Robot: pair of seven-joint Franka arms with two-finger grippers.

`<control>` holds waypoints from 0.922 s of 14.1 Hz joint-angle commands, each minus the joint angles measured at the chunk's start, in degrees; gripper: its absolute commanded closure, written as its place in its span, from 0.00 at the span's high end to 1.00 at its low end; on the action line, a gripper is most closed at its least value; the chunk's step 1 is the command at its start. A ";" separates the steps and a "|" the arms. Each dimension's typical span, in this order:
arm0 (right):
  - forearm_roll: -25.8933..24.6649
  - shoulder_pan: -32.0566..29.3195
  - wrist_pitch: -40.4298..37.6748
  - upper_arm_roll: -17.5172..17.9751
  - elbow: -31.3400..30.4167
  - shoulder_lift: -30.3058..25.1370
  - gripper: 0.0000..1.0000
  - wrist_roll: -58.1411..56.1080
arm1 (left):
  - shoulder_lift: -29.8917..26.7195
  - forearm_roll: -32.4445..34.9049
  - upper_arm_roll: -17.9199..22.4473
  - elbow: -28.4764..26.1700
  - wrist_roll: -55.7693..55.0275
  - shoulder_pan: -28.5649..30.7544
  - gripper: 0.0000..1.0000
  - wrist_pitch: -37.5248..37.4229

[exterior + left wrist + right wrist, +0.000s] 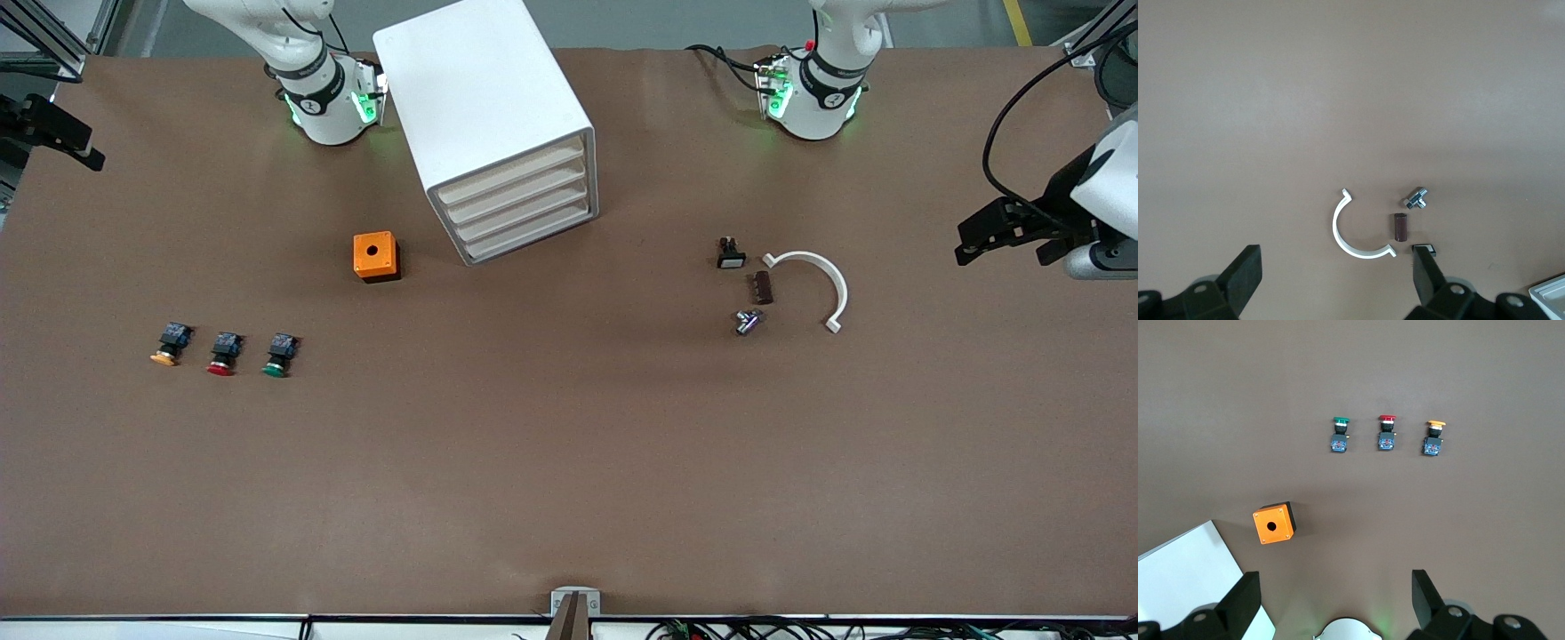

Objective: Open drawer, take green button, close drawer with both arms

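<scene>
Nothing begun: drawer (520, 210) shut, both arms waiting.
Left gripper (1335, 283) and right gripper (1331, 603) are hanging open, empty; green button (278, 355) is sitting on the table, near the right arm's end.

Right tool (53, 133) cut by frame edge; drawer (524, 209) contents hidden.

Both arms: glossy white shells, black joint bands, green lights glowing at the bases. Left arm (822, 84) carries a black cable. Left gripper (1009, 233) and right gripper (62, 133): matte black, blocky fingers, round screw bosses.
</scene>
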 commanded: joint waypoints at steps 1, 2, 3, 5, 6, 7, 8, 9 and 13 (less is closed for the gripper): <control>0.63 -0.98 -0.12 0.59 -1.02 -1.33 1.00 -0.62 | -2.83 0.15 -0.13 -3.10 0.36 0.29 1.00 0.68; 0.55 -0.98 -0.04 0.59 -1.02 -1.33 1.00 -0.62 | -3.62 0.15 -0.13 -3.98 0.36 0.29 1.00 1.29; 0.63 -0.98 -0.03 0.59 -1.02 -1.33 1.00 -0.62 | -4.15 0.15 -0.22 -4.95 0.27 0.20 1.00 1.82; 0.63 -0.98 -0.03 0.59 -1.02 -1.33 1.00 -0.62 | -4.07 0.23 -0.48 -4.61 -0.34 0.11 1.00 2.09; 0.55 -0.90 -0.03 0.59 -1.02 -1.24 1.00 -0.62 | -3.81 0.32 -0.48 -4.34 -0.43 0.02 1.00 2.09; 0.63 -0.90 -0.03 0.59 -1.02 -1.33 1.00 -0.62 | -3.72 0.41 -0.57 -3.99 -0.43 0.02 1.00 2.00; 0.55 -0.90 -0.03 0.59 -1.02 -1.24 1.00 -0.62 | -3.63 0.32 -0.57 -3.90 -0.43 0.02 1.00 1.91; 0.54 -0.90 0.05 0.59 -1.02 -1.24 1.00 -0.62 | -3.63 0.32 -0.57 -3.81 -0.43 -0.06 1.00 1.91; 0.54 -0.81 -0.03 0.68 -1.02 -1.24 1.00 -0.54 | -3.10 0.23 -0.57 -2.67 -2.45 -0.15 1.00 1.82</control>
